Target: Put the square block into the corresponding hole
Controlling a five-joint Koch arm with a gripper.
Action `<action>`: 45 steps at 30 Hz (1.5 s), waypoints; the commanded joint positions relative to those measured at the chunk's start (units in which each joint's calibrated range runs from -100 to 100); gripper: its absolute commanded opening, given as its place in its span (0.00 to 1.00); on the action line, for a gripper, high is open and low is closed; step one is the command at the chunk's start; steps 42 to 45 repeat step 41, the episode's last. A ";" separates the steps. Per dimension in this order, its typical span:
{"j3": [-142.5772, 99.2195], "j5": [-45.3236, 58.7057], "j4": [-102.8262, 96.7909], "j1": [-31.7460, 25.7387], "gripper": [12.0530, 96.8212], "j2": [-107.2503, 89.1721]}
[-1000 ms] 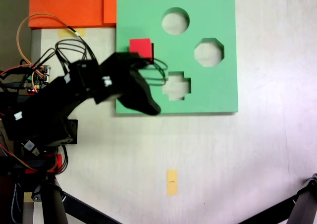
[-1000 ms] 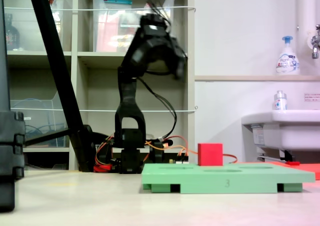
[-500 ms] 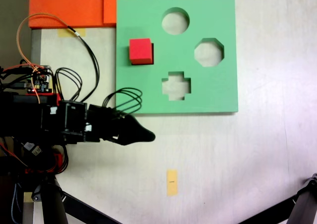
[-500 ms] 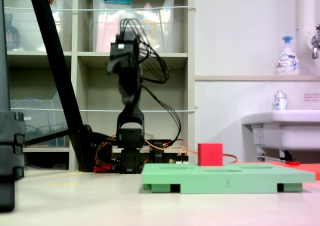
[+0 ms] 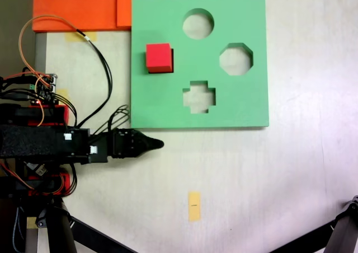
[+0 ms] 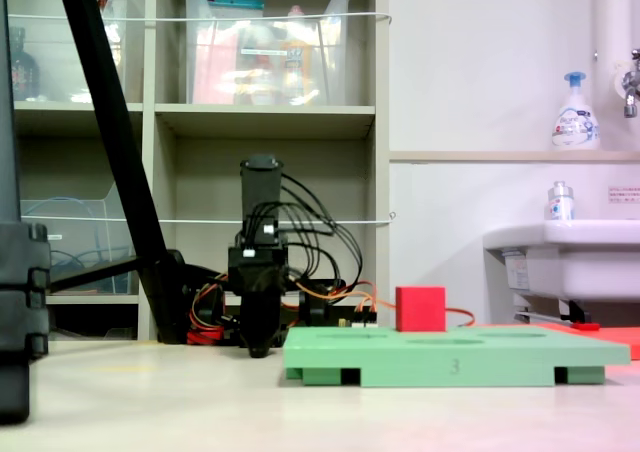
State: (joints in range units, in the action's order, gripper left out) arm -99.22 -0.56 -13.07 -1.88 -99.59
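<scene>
The red square block sits at the left part of the green foam board, with a dark sliver of the square hole showing along its right side. In a fixed view the block stands up above the board's top; how deep it sits I cannot tell. My gripper lies low over the table, below and left of the board, pointing right, its jaws partly open around nothing. From the side the gripper hangs near the tabletop, left of the board.
The board also has a round cutout, an octagonal one and a cross-shaped one. Orange sheets lie at top left, a yellow strip lower down. Wires and a circuit board sit by the arm's base.
The arm has swung away from above the block, down and back toward its base, and folded low. The block stays where it was.
</scene>
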 commanded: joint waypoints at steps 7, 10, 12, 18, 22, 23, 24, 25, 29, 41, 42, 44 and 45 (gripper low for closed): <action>-0.78 1.12 9.84 0.73 0.47 -0.41; -0.78 1.12 11.48 0.83 0.45 -0.41; -0.78 1.12 11.48 0.88 0.46 -0.41; -0.78 1.07 11.10 0.93 0.45 -0.41; -0.78 1.07 11.10 0.93 0.45 -0.41; -0.78 1.07 11.10 0.93 0.45 -0.41; -0.78 1.07 11.10 0.93 0.45 -0.41; -0.78 1.07 11.10 0.93 0.45 -0.41; -0.78 1.07 11.10 0.93 0.45 -0.41; -0.78 1.07 11.10 0.93 0.45 -0.41; -0.78 1.07 11.10 0.93 0.45 -0.41; -0.78 1.07 11.10 0.93 0.45 -0.41; -0.78 1.07 11.10 0.93 0.45 -0.41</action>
